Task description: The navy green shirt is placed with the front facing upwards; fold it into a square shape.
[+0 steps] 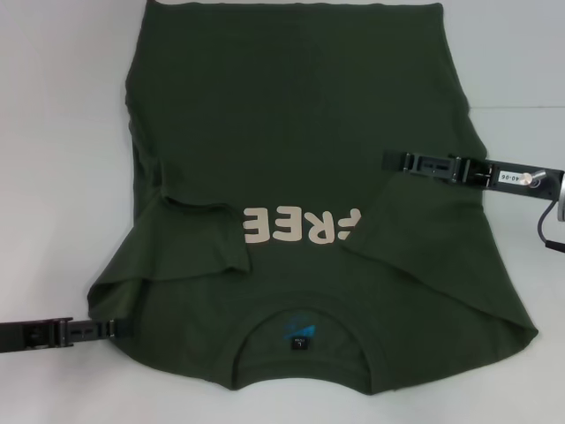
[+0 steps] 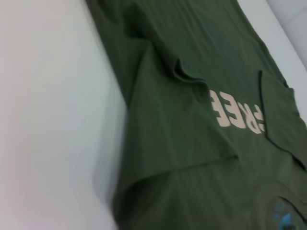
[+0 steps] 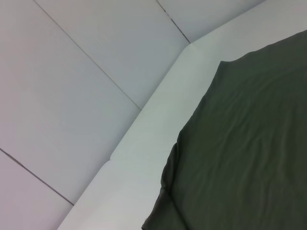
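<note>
The navy green shirt (image 1: 291, 115) lies flat on the white table, front up, with its collar toward me. Both short sleeves are folded inward over the chest and partly cover the cream letters (image 1: 300, 228). A small blue label (image 1: 300, 331) shows inside the collar. My left gripper (image 1: 124, 329) rests at the shirt's near left shoulder edge. My right gripper (image 1: 387, 162) reaches in from the right, over the shirt's right side just beyond the folded sleeve. The left wrist view shows the shirt (image 2: 192, 72) with its letters (image 2: 237, 112). The right wrist view shows plain shirt cloth (image 3: 249, 153).
The white table (image 1: 53, 132) shows bare on both sides of the shirt and along the near edge. In the right wrist view the table's edge (image 3: 144, 143) runs past the cloth, with grey floor tiles (image 3: 72, 72) beyond it.
</note>
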`<state>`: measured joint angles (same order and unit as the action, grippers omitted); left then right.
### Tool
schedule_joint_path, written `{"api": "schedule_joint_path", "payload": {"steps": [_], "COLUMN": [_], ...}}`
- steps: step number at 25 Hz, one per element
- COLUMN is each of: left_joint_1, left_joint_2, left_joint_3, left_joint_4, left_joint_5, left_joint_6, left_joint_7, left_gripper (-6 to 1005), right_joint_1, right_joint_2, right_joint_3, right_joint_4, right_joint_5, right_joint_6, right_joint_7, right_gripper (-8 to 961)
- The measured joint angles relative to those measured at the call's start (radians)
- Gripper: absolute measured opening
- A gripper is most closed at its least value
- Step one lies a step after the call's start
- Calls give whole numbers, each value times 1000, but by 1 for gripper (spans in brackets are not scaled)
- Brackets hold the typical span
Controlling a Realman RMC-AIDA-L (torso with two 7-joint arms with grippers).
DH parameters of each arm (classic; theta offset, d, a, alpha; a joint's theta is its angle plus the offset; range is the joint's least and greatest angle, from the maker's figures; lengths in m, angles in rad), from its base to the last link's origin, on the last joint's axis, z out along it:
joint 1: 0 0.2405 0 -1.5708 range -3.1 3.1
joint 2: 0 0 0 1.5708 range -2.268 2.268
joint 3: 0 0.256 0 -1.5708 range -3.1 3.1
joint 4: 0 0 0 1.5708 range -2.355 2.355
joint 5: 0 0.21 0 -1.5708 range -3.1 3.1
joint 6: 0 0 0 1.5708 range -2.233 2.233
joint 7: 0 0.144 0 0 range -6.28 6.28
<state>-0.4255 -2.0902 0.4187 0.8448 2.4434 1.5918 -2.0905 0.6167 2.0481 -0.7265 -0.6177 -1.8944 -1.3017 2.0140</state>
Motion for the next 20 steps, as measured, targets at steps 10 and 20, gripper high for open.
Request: {"api": "schedule_joint_path", "payload": {"steps": [10,20], "left_joint_1": [-40,-60], "left_joint_2": [13,15], "left_joint_3": [16,53], "left_joint_4": [-14,-23], "left_joint_5": [64,70], "left_joint_6": [17,7], "left_joint_7": [-120,-161], "left_gripper": [936,935], "right_joint_1": [-6,-12], "right_joint_2": [-8,-14], "right_joint_3": [0,19], "right_joint_4": [-1,-1], "right_joint_5": [0,0], "right_joint_6": [-13,-24], "right_joint_7": [5,5], "right_gripper": [939,939]}}
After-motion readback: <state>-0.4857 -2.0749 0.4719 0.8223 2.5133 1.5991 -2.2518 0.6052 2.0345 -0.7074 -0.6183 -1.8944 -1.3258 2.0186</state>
